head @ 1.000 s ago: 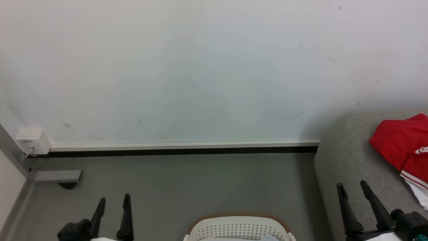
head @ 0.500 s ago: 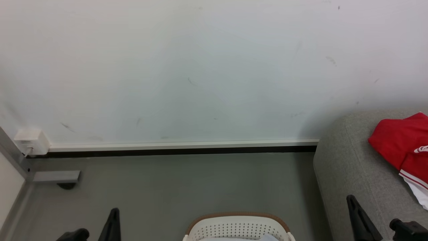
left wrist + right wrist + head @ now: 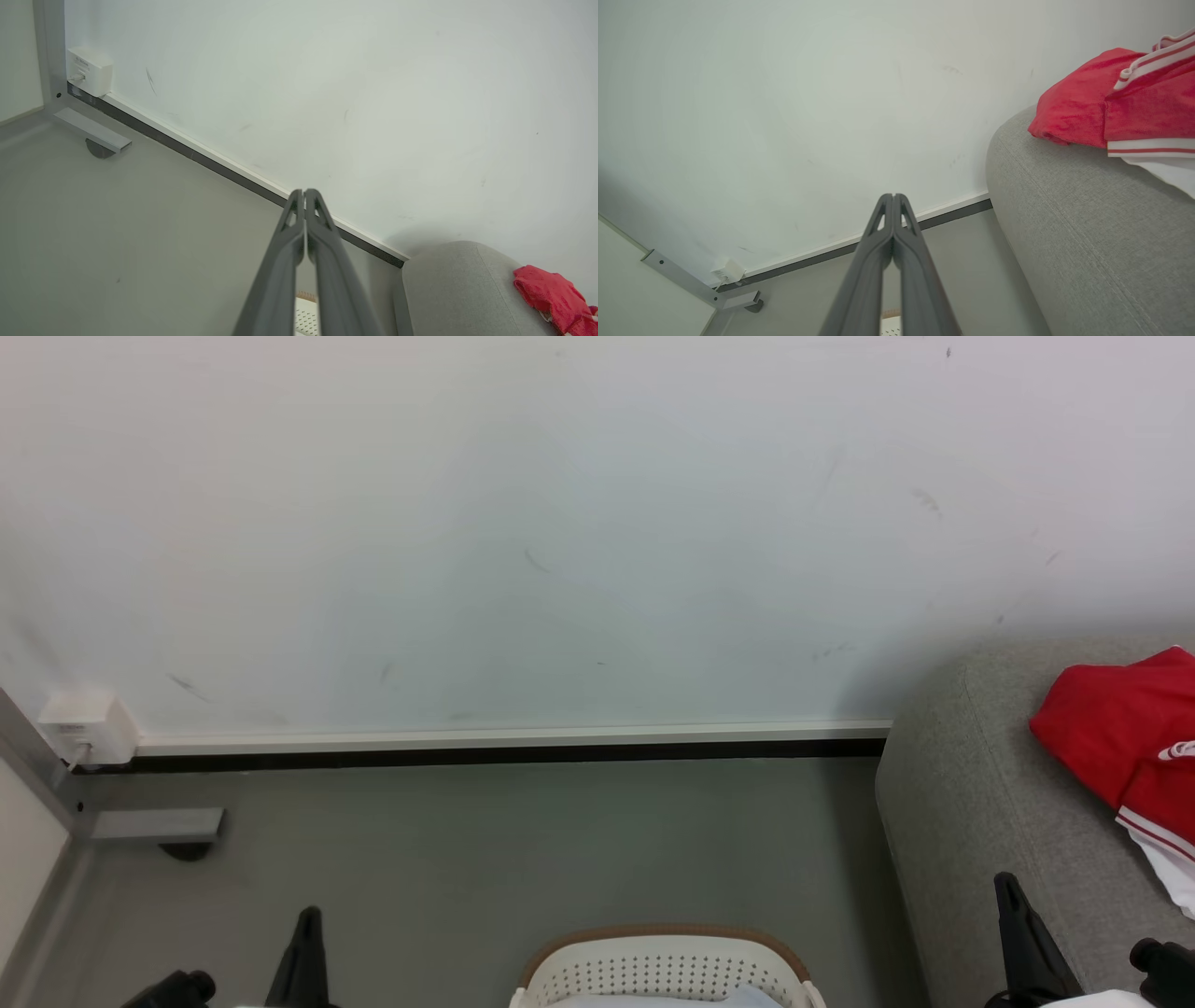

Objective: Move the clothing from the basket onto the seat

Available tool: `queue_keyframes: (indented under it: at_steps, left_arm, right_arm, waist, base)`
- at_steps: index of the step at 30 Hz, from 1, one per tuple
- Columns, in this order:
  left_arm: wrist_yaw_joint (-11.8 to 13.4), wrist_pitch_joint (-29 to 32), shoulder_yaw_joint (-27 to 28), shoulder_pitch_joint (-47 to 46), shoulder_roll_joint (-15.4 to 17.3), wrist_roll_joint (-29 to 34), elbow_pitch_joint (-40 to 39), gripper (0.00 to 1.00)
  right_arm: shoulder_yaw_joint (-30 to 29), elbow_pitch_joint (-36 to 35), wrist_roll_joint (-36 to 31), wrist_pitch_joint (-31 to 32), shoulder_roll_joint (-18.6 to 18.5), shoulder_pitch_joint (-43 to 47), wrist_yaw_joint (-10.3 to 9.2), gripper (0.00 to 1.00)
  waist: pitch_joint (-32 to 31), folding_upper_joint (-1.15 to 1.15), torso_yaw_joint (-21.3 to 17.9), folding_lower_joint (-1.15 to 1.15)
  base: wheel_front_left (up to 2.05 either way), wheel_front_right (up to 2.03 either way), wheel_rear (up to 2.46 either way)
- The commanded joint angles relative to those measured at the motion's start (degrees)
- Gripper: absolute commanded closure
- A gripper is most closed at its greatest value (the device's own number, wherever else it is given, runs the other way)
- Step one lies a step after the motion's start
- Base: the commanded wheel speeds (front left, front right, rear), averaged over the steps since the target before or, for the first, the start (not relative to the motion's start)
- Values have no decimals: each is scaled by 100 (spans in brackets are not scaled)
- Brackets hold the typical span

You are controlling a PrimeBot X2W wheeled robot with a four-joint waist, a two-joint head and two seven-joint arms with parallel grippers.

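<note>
The clothing [image 3: 1111,728] lies on the seat [image 3: 971,803], heaped on top near its rounded end: a plain red piece towards the wall, and against it a red piece with white striped trim and a white section. A white mark on the red cloth runs off the right edge of the head view and cannot be read.

The seat's grey woven cover stands against the wall [image 3: 560,523]. Left of it on the floor [image 3: 523,840], well apart from the clothes, is the basket [image 3: 663,971], its brown rim and holed wall at the bottom of the head view, with a pale fold of cloth [image 3: 747,997] just showing inside.

The left gripper [image 3: 304,192] has its two dark fingers pressed together, empty, in the air left of the basket. The right gripper [image 3: 893,196] is likewise closed on nothing, beside the seat's side.

The wall is white and scuffed, with a white skirting [image 3: 513,739] over a dark strip. A small white box [image 3: 89,71] sits at the corner; its label is too small to read. Beside it a grey metal foot [image 3: 157,823] rests on the grey floor.
</note>
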Motion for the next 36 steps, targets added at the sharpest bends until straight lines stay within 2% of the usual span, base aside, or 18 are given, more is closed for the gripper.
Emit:
queue_keyframes:
  at_steps: [1, 17, 36]
  left_arm:
    - [-12, 27, 22, -159, 33, -165, -118, 100]
    - [-5, 374, 99, -201, 39, -1484, -341, 100]
    - [-23, 729, 185, -260, 47, -2772, -524, 100]
  right_arm:
    - [-69, -110, 151, 25, -20, -169, -2, 100]
    - [-347, -161, 1286, 380, 87, -245, -4, 100]
    - [-623, -213, 2408, 729, 187, -310, -6, 100]
  waist:
    - [1, 0, 1, 0]
    - [40, 0, 8, 0]
    - [85, 0, 16, 0]
  base:
    - [0, 0, 0]
    - [0, 0, 0]
    - [0, 0, 0]
